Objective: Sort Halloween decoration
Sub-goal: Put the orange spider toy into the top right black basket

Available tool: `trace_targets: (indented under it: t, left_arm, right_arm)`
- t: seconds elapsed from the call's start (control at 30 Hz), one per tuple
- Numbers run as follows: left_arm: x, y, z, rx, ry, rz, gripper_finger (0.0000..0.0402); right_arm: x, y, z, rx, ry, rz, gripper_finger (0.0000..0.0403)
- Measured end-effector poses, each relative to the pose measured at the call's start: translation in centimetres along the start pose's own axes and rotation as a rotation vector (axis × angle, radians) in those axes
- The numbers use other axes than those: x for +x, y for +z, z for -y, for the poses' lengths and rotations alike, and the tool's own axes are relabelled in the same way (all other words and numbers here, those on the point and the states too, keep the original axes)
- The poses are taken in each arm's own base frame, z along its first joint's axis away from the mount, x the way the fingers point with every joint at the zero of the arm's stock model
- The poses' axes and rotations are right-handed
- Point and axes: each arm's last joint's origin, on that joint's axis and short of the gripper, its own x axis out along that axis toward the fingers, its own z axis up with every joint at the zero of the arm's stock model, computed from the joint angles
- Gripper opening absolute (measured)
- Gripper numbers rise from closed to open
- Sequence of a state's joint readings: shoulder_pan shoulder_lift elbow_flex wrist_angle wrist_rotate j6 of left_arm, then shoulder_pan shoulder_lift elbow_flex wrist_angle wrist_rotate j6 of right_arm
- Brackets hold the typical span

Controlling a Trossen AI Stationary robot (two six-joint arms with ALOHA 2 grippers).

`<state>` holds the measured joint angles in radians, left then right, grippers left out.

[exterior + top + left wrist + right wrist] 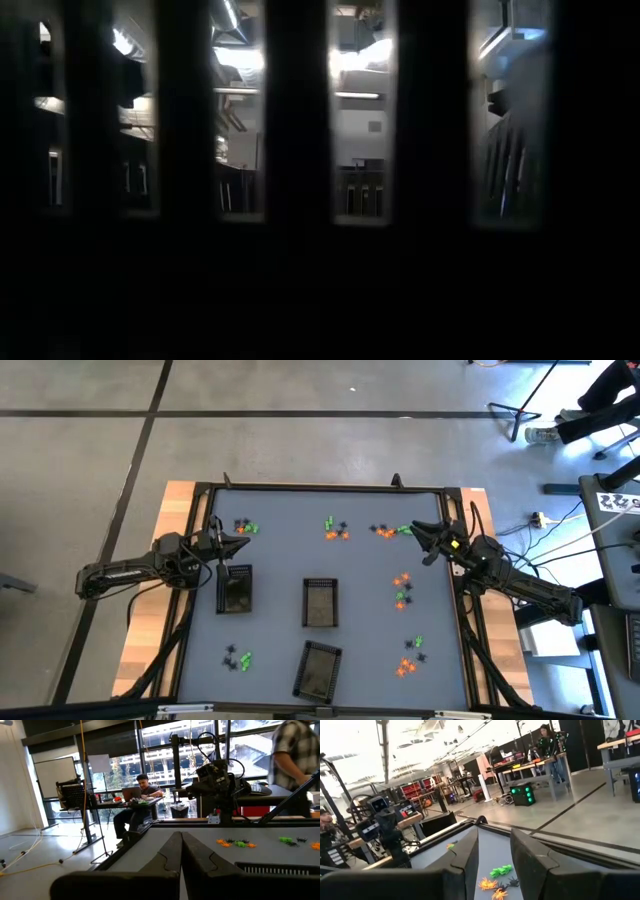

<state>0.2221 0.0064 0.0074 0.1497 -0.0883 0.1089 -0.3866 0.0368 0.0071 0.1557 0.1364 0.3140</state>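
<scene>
The Halloween decoration lies in small clusters of orange, green and black trinkets on the grey mat: far left point(245, 527), far middle point(336, 530), far right point(388, 531), right point(402, 590), near right point(410, 657) and near left point(238, 658). My left gripper point(243, 546) is shut and empty, held level above the mat's left side beside the left tray point(235, 590); its fingers meet in the left wrist view point(181, 845). My right gripper point(422, 542) stands open and empty at the far right, next to the far right cluster point(496, 876); nothing lies between its fingers point(495, 851).
Three dark rectangular trays sit on the mat: the left one, one in the middle point(320, 603) and one tilted at the near middle point(319, 670). A raised frame point(330, 488) rims the mat. Dark upright bars point(300, 150) block the low view. People point(295, 750) are in the room beyond.
</scene>
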Motion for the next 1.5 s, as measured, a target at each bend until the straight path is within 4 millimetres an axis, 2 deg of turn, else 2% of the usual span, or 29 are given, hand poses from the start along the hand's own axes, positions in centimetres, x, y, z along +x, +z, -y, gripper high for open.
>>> trace_targets:
  t: [0.17, 0.37, 0.53, 0.6, 0.7, 0.8, 1.07, 1.3, 1.5]
  left_arm:
    - [0.0, 0.0, 0.0, 0.000, 0.000, -0.001, 0.0000]
    - [0.0, 0.0, 0.0, 0.000, 0.000, 0.000, 0.0000]
    - [0.0, 0.0, 0.0, 0.000, 0.000, 0.000, 0.0000]
    - [0.0, 0.0, 0.0, 0.000, 0.000, 0.000, 0.0000]
    - [0.0, 0.0, 0.0, 0.000, 0.000, 0.000, 0.0000]
    - [0.0, 0.0, 0.0, 0.000, 0.000, 0.000, 0.0000]
    - [0.0, 0.0, 0.0, 0.000, 0.000, 0.000, 0.0000]
    - [0.0, 0.0, 0.0, 0.000, 0.000, 0.000, 0.0000]
    - [0.0, 0.0, 0.0, 0.000, 0.000, 0.000, 0.0000]
  right_arm:
    - [0.0, 0.1, 0.0, -0.006, -0.015, 0.013, 0.0111]
    - [-0.1, 1.1, 0.3, -0.020, -0.176, 0.154, 0.0111]
    - [0.0, 2.6, -0.7, -0.204, 0.014, 0.243, 0.0111]
    - [0.2, 3.7, -1.1, -0.245, 0.012, 0.228, 0.0111]
    - [1.1, 4.5, -1.4, -0.294, -0.066, 0.075, 0.0111]
    - [2.5, 4.3, -1.4, -0.339, -0.153, -0.101, 0.0111]
    - [6.7, 1.6, -0.6, -0.415, -0.380, -0.470, 0.0111]
    - [10.2, -0.5, 0.4, -0.416, -0.410, -0.737, 0.0111]
    - [11.2, -2.3, 2.8, -0.269, -0.317, -0.909, 0.0111]
